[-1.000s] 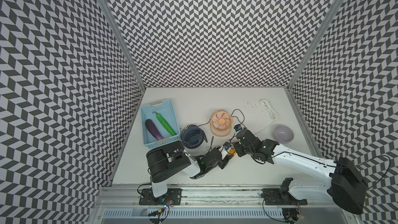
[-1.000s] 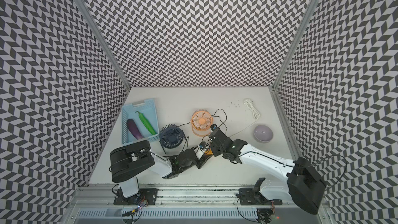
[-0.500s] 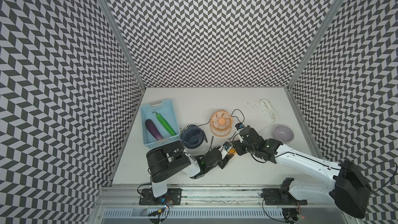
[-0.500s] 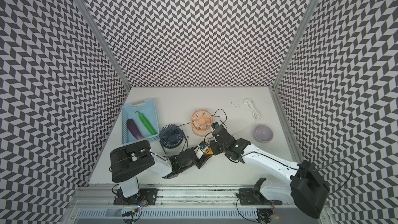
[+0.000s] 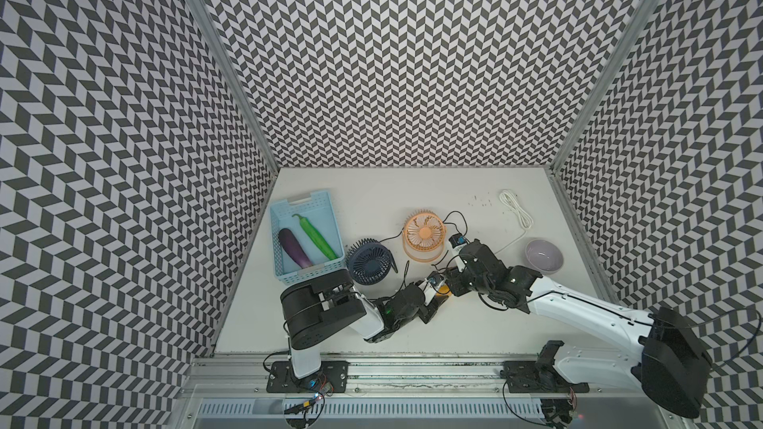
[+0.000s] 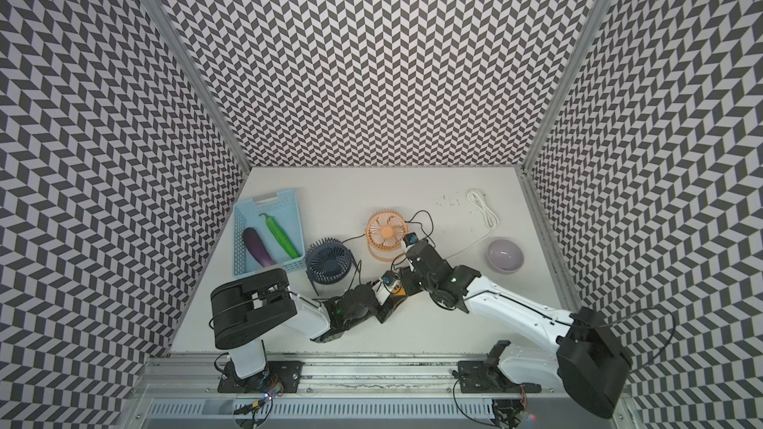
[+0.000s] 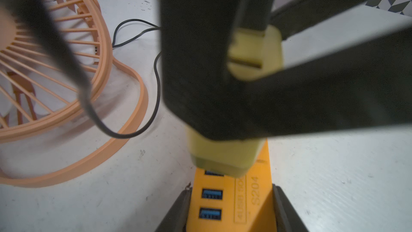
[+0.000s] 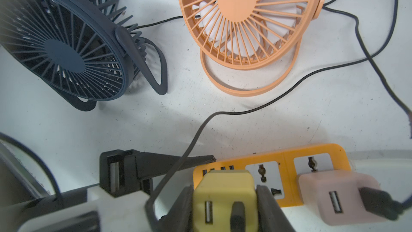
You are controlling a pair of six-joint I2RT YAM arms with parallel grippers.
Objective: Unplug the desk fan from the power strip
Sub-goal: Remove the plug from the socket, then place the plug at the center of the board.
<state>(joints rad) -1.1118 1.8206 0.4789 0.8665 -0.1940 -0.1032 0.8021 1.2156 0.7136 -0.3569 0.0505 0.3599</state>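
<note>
My left gripper (image 7: 230,197) is shut on the USB end of the orange-yellow power strip (image 7: 256,197), which lies on the table; it also shows in both top views (image 5: 444,288) (image 6: 398,290). My right gripper (image 8: 225,199) is shut on a yellow adapter (image 8: 223,188) held just above the strip's USB ports. Beside the adapter one white-faced socket (image 8: 265,179) stands empty. A black cable runs from the adapter toward the orange desk fan (image 8: 249,18) (image 5: 423,235). A pink adapter (image 8: 338,197) sits in the other socket.
A navy fan (image 5: 369,262) stands left of the orange one. A blue basket (image 5: 307,278) with an eggplant and a green vegetable sits at the left. At the right are a lavender bowl (image 5: 543,256) and a coiled white cord (image 5: 516,208). Black cables loop round the fans.
The right arm's wrist has shifted slightly. Both grips are unchanged and the left arm has stayed in place.
</note>
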